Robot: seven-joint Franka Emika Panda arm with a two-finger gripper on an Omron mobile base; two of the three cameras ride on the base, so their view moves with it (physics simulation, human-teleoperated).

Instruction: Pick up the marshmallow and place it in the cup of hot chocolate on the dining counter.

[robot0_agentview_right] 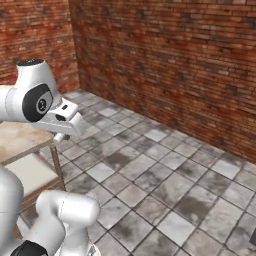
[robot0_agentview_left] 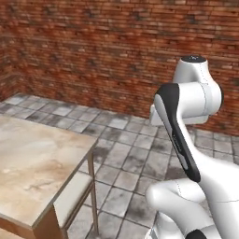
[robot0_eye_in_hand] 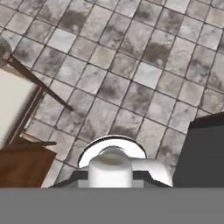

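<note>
Far left: the dining counter (robot0_agentview_left: 32, 158), a beige marbled stone top on a wooden base, with its corner toward the robot. Tucked under that corner is a wooden stool (robot0_agentview_left: 72, 196) with a pale cushion and thin wooden legs. From the hand view the stool's cushion sits at the left edge, with a brown wooden panel below it.

Middle: grey tiled floor (robot0_agentview_left: 135, 154), stained dark in patches, running back to a red brick wall (robot0_agentview_left: 93, 46).

Right: the white arm (robot0_agentview_left: 186, 116) with its dark joint cover, folded up high. From the right base view its hand reaches out past the counter's corner and hangs above the stool and floor, not over the stone top.

The gripper (robot0_eye_in_hand: 110, 178) is closed down tight and pinching the marshmallow (robot0_eye_in_hand: 109, 168). The marshmallow is a small stubby cylinder, white to off-white, with a flat, slightly shaded top and smooth sides. It stands upright between the two dark tips, up in the air over the floor tiles and off the counter. A dark blocky shape sits at the right edge of the hand view; I cannot tell what it is.
</note>
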